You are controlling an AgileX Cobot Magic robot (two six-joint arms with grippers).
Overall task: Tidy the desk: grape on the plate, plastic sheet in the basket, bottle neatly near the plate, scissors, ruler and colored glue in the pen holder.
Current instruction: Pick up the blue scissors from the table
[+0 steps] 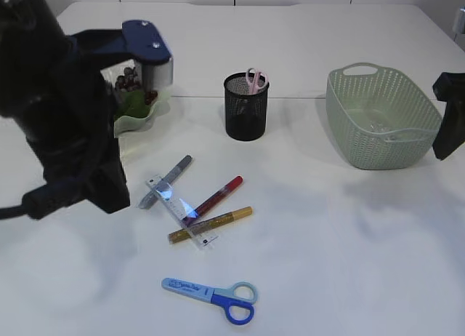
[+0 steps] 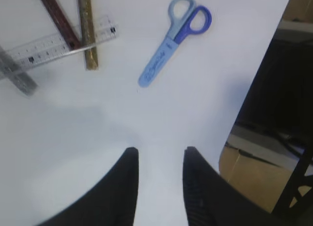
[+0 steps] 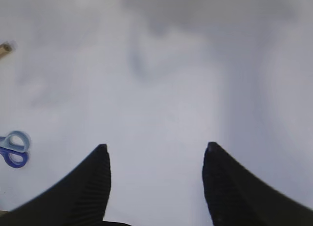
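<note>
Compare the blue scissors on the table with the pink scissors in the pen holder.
The blue scissors lie flat on the bare table, in full view; the pink scissors stand in the black mesh pen holder, only their handles showing. The blue scissors are blue and light blue; the pink scissors' handles are pink. The blue scissors sit near the front edge, the pink scissors further back. Both have loop handles.
</note>
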